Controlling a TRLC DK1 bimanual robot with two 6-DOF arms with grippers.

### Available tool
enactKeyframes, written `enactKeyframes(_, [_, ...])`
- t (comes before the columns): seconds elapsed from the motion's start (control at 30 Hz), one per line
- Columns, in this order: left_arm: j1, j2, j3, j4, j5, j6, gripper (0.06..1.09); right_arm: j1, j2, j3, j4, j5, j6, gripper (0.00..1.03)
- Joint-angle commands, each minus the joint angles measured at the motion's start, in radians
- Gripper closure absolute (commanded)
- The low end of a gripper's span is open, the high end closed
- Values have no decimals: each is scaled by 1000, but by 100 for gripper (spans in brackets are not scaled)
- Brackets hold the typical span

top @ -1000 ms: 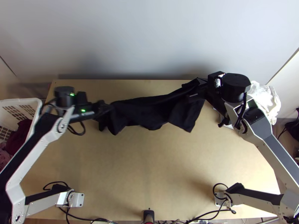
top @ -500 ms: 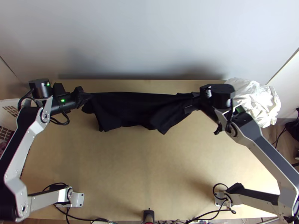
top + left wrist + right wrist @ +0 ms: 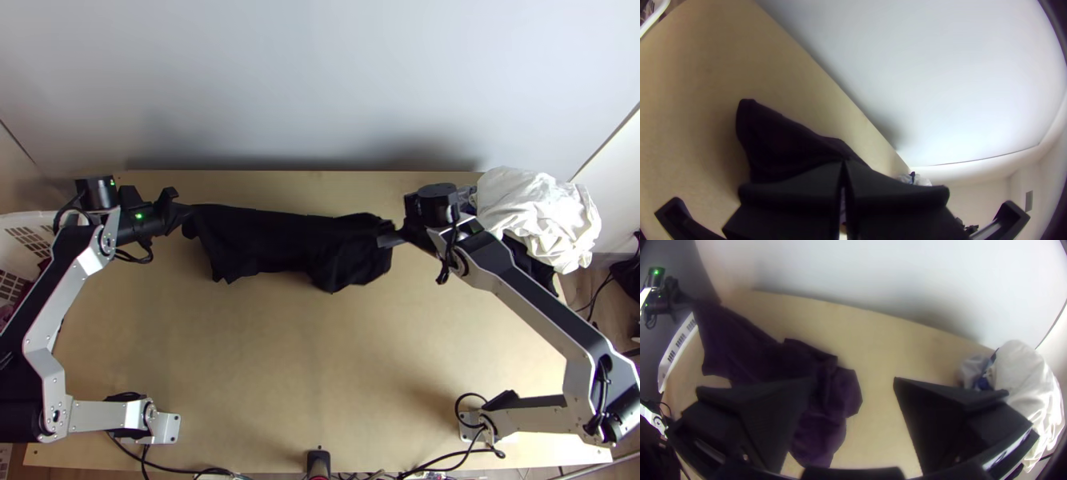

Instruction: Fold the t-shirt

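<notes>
The left gripper (image 3: 186,210) is at the table's far left in the top view, shut on a corner of the black t-shirt (image 3: 276,240). From there the shirt stretches across the far part of the table, its right end bunched. Beside that bunched end stands the right gripper (image 3: 390,234), open. In the left wrist view, the left gripper (image 3: 843,166) has its fingers together over the dark shirt (image 3: 778,138). The right wrist view has the right gripper (image 3: 853,382) with fingers wide apart, the shirt (image 3: 831,418) lying partly behind one finger.
A heap of white cloth (image 3: 536,216) lies at the table's far right corner, with dark cloth beside it. A white basket (image 3: 24,240) holding clothes stands off the left edge. The wall (image 3: 320,88) rises behind the table's far edge.
The left gripper first moved left with the shirt, pulling it straighter, then slightly back. My right gripper has let go of the shirt and come down; the shirt's right end has dropped into a bunch.
</notes>
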Motion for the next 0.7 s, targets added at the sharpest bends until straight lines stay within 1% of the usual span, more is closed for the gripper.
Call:
enactKeyframes(0.0, [29,11,-85,77,1,23,105,16,21,-19,-136,-64,62,3])
enactKeyframes(0.1, [59,11,-131,109,1,31,105,70,-64,-45,-213,-81,80,4])
enactKeyframes(0.27, [102,9,-185,155,13,38,105,183,-198,-74,-374,-158,134,4])
enactKeyframes(0.37, [105,11,-188,157,15,48,105,214,-210,-91,-486,-293,146,4])
enactKeyframes(0.5, [104,7,-182,163,15,41,105,299,-210,-171,-526,-308,102,4])
enactKeyframes(0.57, [102,1,-177,163,15,34,105,303,-209,-223,-518,-308,76,4])
enactKeyframes(0.67, [102,-8,-172,163,15,20,105,303,-213,-294,-483,-310,69,4])
